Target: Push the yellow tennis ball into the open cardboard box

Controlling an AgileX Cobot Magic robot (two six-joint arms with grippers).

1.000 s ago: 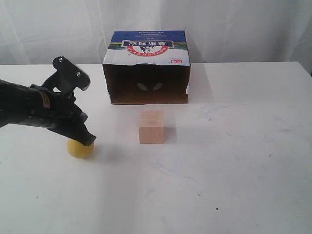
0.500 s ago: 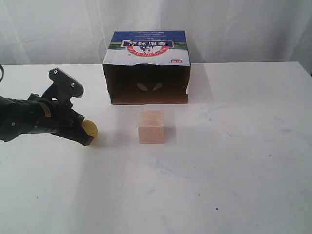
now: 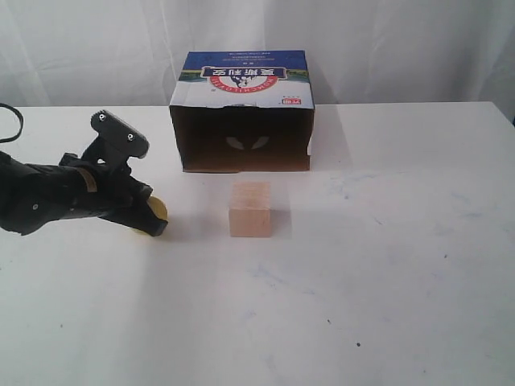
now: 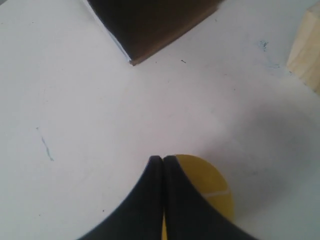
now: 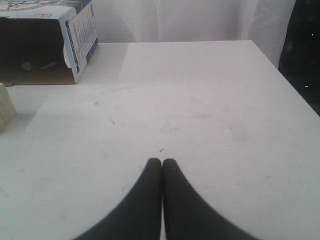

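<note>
The yellow tennis ball lies on the white table, mostly hidden behind my left gripper, which is shut with nothing between its fingers and leans against the ball. In the left wrist view the ball peeks out beside the closed fingertips of the left gripper. The open cardboard box lies on its side at the back, its dark opening facing the front; a corner of the box appears in the left wrist view. My right gripper is shut over bare table and does not show in the exterior view.
A pale wooden cube stands in front of the box opening, right of the ball; its edge shows in the left wrist view. The box and cube also appear in the right wrist view. The table's right edge is near.
The left gripper pushed the ball away from the front edge and a little rightward, toward the box; the ball went from under the fingertips to just beyond them.
</note>
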